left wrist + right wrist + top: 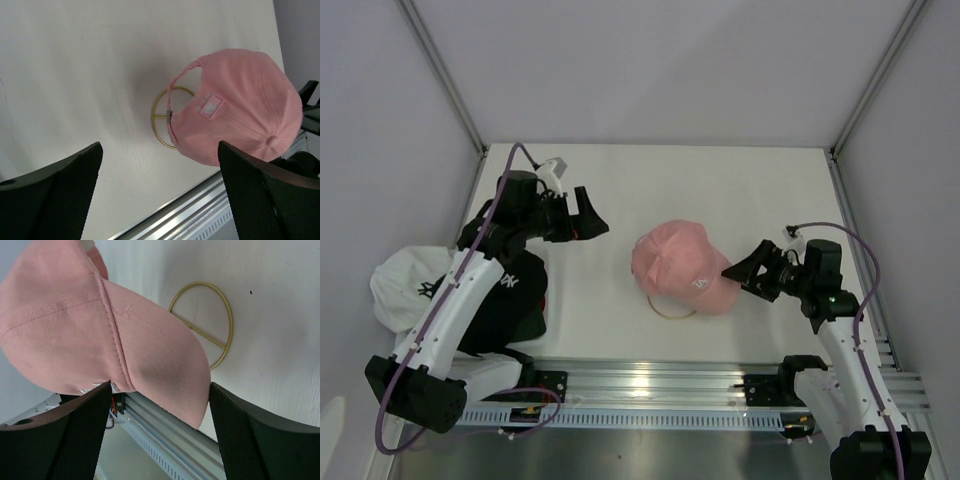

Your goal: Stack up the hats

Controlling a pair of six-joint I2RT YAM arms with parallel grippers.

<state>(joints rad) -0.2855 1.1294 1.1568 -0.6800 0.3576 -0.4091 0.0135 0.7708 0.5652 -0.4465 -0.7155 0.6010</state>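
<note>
The pink cap [675, 265] sits off-centre on the gold ring stand [205, 336], mid-table. The right gripper [745, 272] is at its brim, spread and holding nothing. The left gripper [582, 222] is also spread. I think one brush against the brim could tip the cap off.

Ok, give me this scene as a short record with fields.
pink cap: on the ring stand, middle of the table, alone
white cap: at the table's left edge, against the black cap
black cap: partly hidden by the left arm
left tool: open, empty, over bare table left of the pink cap
right tool: open, at the pink cap's brim, not gripping
stack: one cap on the stand
</note>
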